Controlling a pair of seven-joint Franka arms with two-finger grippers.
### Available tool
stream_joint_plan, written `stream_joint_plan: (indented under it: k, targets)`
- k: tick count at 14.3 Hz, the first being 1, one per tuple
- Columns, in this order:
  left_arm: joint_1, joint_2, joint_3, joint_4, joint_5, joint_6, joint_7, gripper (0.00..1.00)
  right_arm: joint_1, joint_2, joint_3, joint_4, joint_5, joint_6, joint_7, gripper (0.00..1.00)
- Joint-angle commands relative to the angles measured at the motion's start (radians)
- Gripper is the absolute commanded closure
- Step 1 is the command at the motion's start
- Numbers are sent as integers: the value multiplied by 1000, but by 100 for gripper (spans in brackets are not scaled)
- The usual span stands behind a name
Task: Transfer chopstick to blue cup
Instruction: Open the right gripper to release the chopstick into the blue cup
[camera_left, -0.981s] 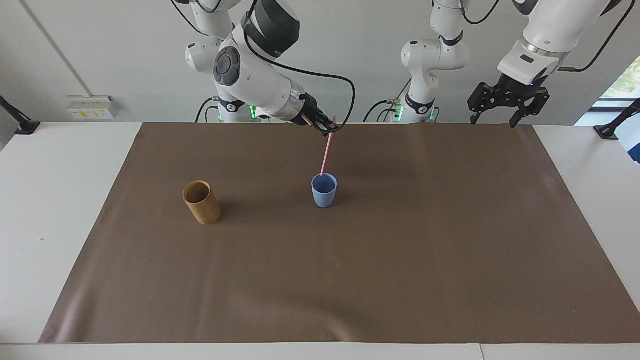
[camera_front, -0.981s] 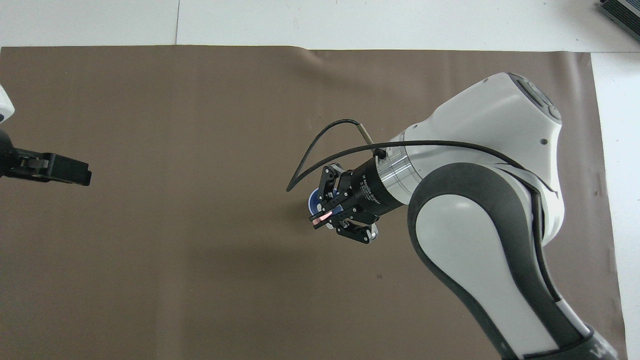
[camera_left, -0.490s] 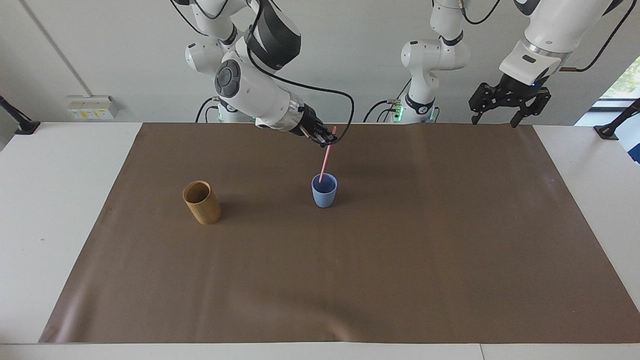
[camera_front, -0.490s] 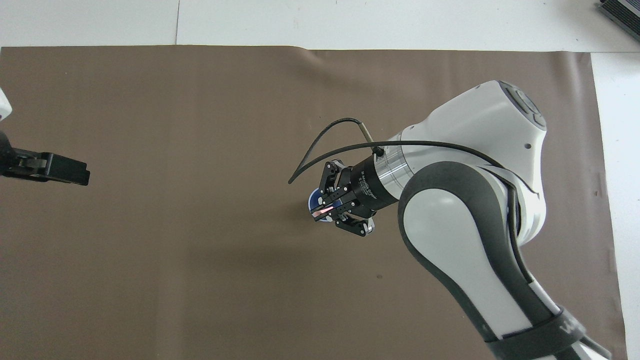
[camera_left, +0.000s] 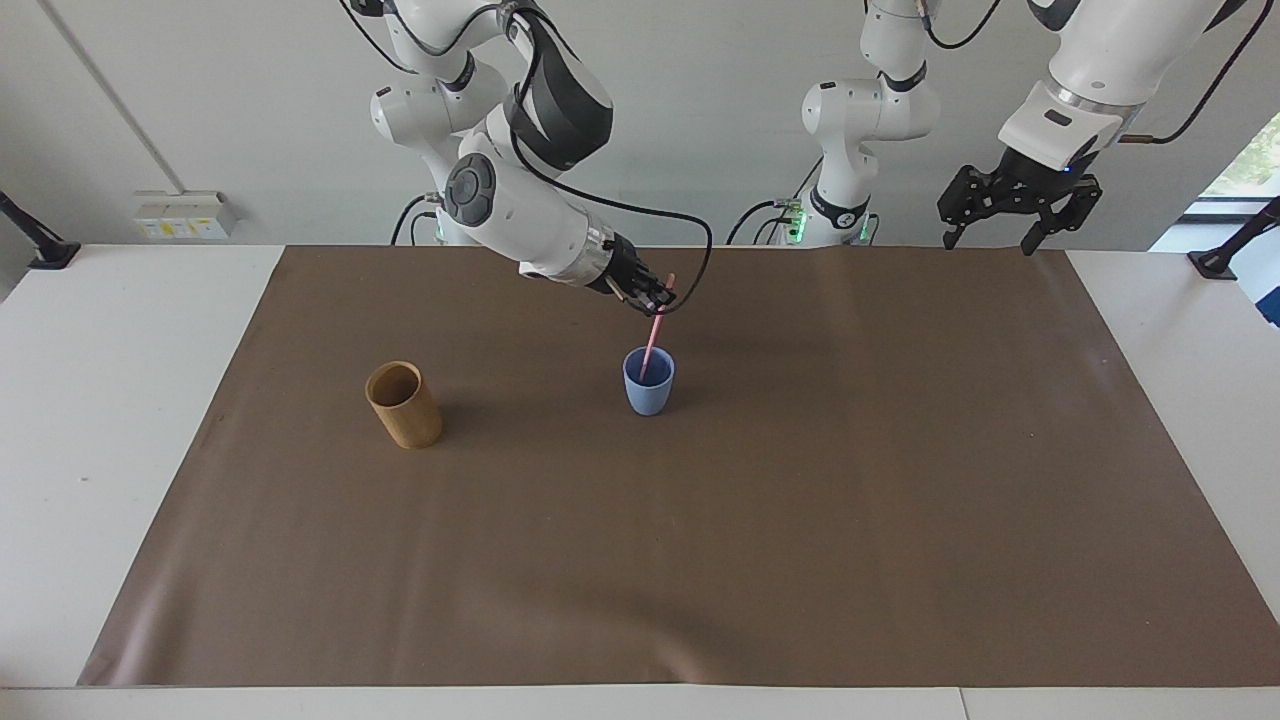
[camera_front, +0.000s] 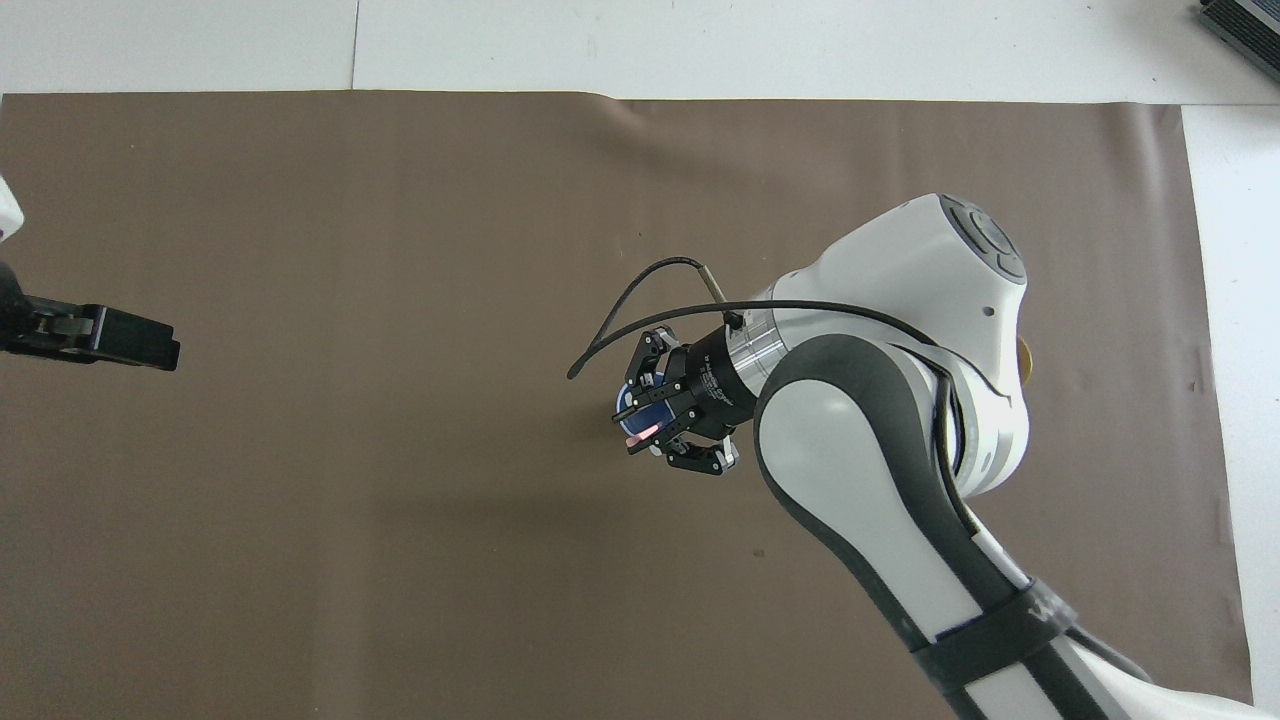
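A thin pink chopstick (camera_left: 652, 345) stands nearly upright, leaning slightly, with its lower end inside the small blue cup (camera_left: 649, 387) near the middle of the brown mat (camera_left: 800, 520). Its long axis runs up from the cup to the right gripper (camera_left: 660, 298), which hangs directly over the cup with the stick's top end between its fingers; they have begun letting go. The left gripper (camera_left: 1018, 204) waits with open jaws, raised over the mat toward its own end. 1 wooden cup (camera_left: 403, 404) stands toward the right arm's end.
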Motion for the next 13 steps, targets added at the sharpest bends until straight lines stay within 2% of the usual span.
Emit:
stream_joint_plan:
  k: [1,8,13]
  targets:
    - [11,-26,-7,-32,12,21,1,0,-2,-27,-5,-1,-24,5,-90,0]
    - [11,-26,-7,-32,12,22,-1,0,-45,-101,-15,45,-483,-21,-392,0]
    - [11,-26,-7,-32,12,22,5,0,-146,-147,-15,57,-676,-31,-754,0]
